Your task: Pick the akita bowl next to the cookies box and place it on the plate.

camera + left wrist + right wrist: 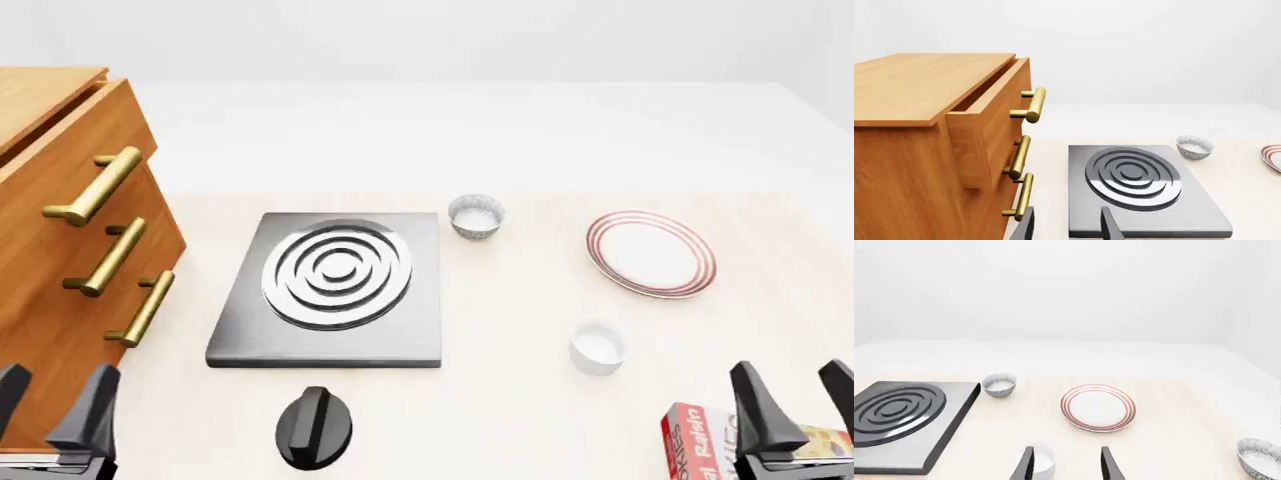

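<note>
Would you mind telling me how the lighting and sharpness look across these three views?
Front view: even, soft light, only faint shadows under the plate and stove burner. Left wrist view: sharp throughout, mild sheen on the cabinet's brass handles. Right wrist view: washed-out white background, no blur, no glare.

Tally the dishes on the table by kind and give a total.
Speckled bowls: 2, the far bowl and the near bowl, the latter seen only in the right wrist view
White cup: 1
Plate: 1
Total: 4
</note>
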Robot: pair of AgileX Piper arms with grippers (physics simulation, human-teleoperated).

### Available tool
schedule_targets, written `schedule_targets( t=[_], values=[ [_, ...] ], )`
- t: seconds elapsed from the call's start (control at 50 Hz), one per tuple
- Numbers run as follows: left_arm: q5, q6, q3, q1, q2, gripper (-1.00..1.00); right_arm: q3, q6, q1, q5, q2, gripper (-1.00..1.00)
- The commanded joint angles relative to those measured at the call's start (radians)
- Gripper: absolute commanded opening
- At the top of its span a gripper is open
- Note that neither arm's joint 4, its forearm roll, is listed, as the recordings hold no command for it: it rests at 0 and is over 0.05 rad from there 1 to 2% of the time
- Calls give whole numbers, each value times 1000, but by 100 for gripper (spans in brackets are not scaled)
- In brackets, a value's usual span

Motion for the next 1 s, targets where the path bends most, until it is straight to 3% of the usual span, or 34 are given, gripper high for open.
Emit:
schedule_targets(
  t=[0.02, 0.24, 0.36, 0.54, 0.62, 0.8, 1.0],
  values=[
    [0, 0, 0, 0, 0, 100, -16, -53, 26, -91, 195, 100],
    [0, 0, 0, 0, 0, 100, -110, -76, 5, 20, 186, 100],
    [0, 0, 0, 0, 0, 100, -173, -99, -6, 25, 293, 100],
    [0, 0, 0, 0, 0, 100, -270, -135, -61, 152, 284, 100],
    [0, 0, 0, 0, 0, 100, -315, -120, -101, 208, 336, 100],
    [0, 0, 0, 0, 0, 100, -399, -148, -206, 316, 334, 100],
    [0, 0, 0, 0, 0, 100, -495, -168, -328, 376, 391, 100]
  ],
)
